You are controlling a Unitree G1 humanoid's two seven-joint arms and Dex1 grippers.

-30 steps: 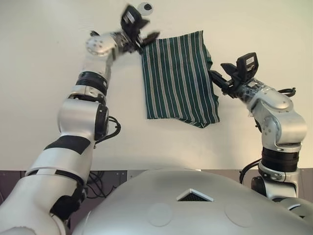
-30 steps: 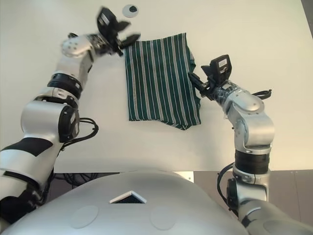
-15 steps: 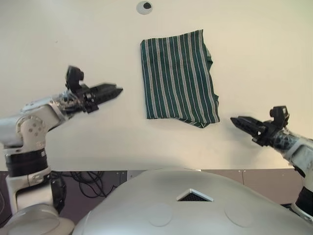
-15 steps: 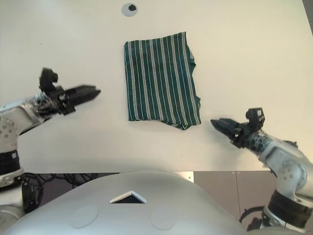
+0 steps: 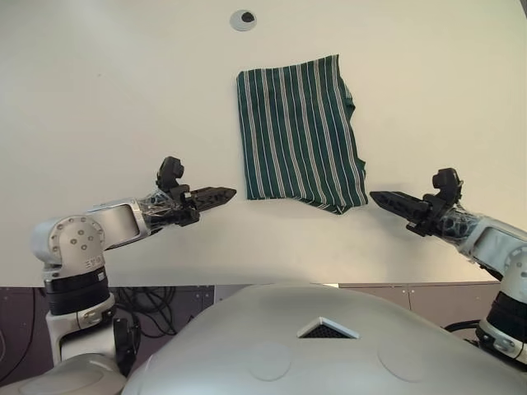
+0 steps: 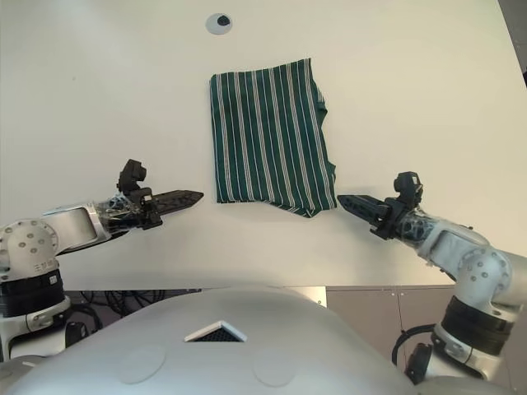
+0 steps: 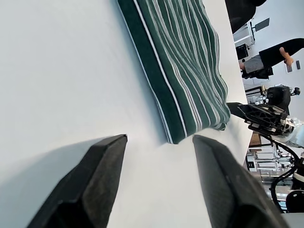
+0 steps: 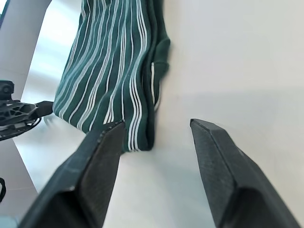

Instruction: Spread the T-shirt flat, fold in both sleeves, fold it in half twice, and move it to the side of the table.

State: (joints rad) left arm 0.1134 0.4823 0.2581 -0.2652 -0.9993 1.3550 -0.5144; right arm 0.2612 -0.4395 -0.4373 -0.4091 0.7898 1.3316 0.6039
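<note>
The green T-shirt point(image 5: 298, 127) with thin white stripes lies folded into a compact rectangle on the white table point(image 5: 99, 107), a little past its middle. My left gripper point(image 5: 224, 194) hovers low near the table's front edge, just left of the shirt's near left corner, open with nothing between its fingers point(image 7: 102, 175). My right gripper point(image 5: 380, 197) sits just right of the shirt's near right corner, also open and empty. The folded shirt's edge point(image 8: 114, 80) lies ahead of the right fingers point(image 8: 221, 171). The shirt's near corner point(image 7: 185, 95) lies beyond the left ones.
A small round grey disc point(image 5: 243, 19) is set into the table at the far edge, behind the shirt. Bare table surface stretches to the left and right of the shirt. The table's front edge point(image 5: 247, 284) runs just below both grippers.
Both arms drew back from the shirt's far left corner and the middle of its right side, swung out wide, then came in low to either side of its near edge. The shirt lies as before.
</note>
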